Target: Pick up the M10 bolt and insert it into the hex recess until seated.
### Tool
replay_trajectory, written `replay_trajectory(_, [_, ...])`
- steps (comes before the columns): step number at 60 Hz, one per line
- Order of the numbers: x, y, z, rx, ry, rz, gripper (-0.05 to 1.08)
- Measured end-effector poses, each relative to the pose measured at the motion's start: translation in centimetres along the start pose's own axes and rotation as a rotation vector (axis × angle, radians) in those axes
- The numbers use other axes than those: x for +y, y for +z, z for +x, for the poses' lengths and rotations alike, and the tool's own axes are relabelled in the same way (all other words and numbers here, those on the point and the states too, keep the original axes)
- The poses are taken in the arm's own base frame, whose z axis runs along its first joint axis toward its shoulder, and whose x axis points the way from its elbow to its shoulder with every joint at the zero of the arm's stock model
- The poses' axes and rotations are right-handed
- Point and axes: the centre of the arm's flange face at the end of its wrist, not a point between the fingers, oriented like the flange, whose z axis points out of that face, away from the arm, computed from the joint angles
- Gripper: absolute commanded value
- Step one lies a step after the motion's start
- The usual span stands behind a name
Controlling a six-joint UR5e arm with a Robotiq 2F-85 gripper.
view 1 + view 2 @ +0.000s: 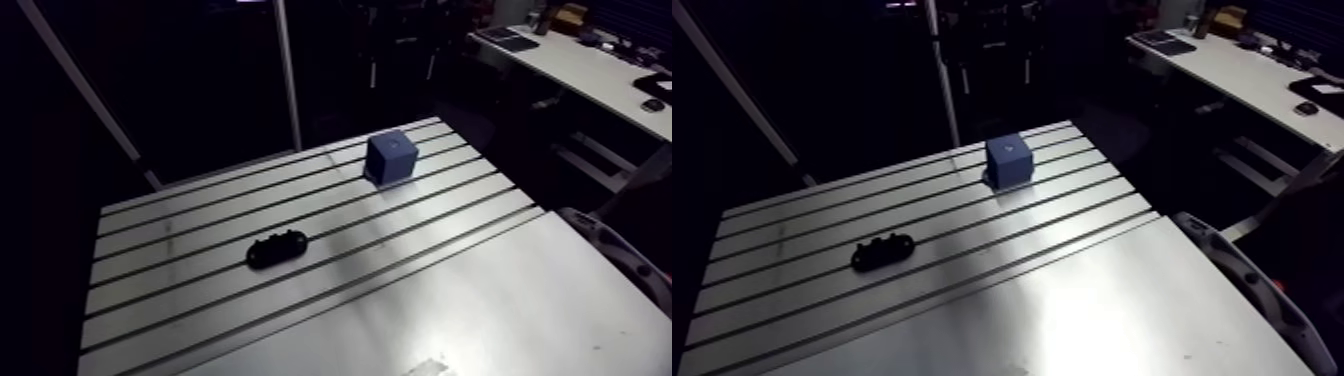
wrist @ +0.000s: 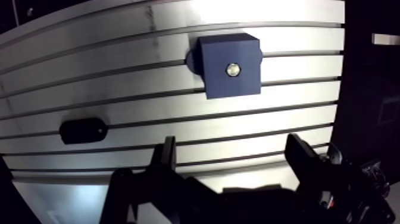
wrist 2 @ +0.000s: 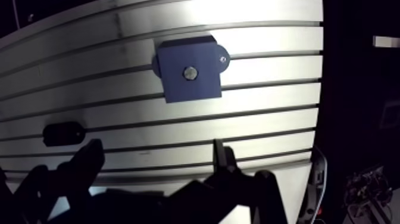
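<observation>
**Arm view.** A blue block [image 1: 391, 157] stands on the far part of the slotted tabletop [image 1: 450, 290]. A black oblong holder [image 1: 276, 249] lies nearer, well apart from the block. From this angle the block's top face shows only a faint mark, and no bolt can be made out. The end effector is dark at the top edge of this view.

**Wrist view.** The end effector [image 2: 231, 149] is released, with its fingers spread wide and nothing between them. The block lies ahead of the fingers. A small round metallic bolt [image 2: 232, 70] sits at the centre of its top face.

**Progress (judgement).** The bolt is in the block rather than on the tabletop or in the grasp, so pick-up and insertion look done. The one step left is to confirm that it is seated.

**Not resolved.**
- The view is straight down on the bolt, so I cannot tell whether it sits flush or stands proud.
- The hex outline of the recess is hidden under the bolt or too small to read.
- The holder is a dark silhouette, so I cannot tell whether its pockets are empty.
- The lower part of the end effector merges into shadow.
</observation>
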Motion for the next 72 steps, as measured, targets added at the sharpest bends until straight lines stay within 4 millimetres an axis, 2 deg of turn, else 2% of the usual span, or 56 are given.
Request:
replay_trajectory(20, [-5.6,-3.6,-1.0,0.003,0.017,-0.009,0.00])
replay_trajectory(37, [-10.2,-6.0,-2.7,0.009,-0.002,-0.018,0.00])
replay_trajectory(52, [-13.6,-8.0,-5.8,0.030,-0.032,-0.024,0.00])
replay_trajectory(72, [-15.7,-9.5,-10.4,0.025,-0.063,-0.024,0.00])
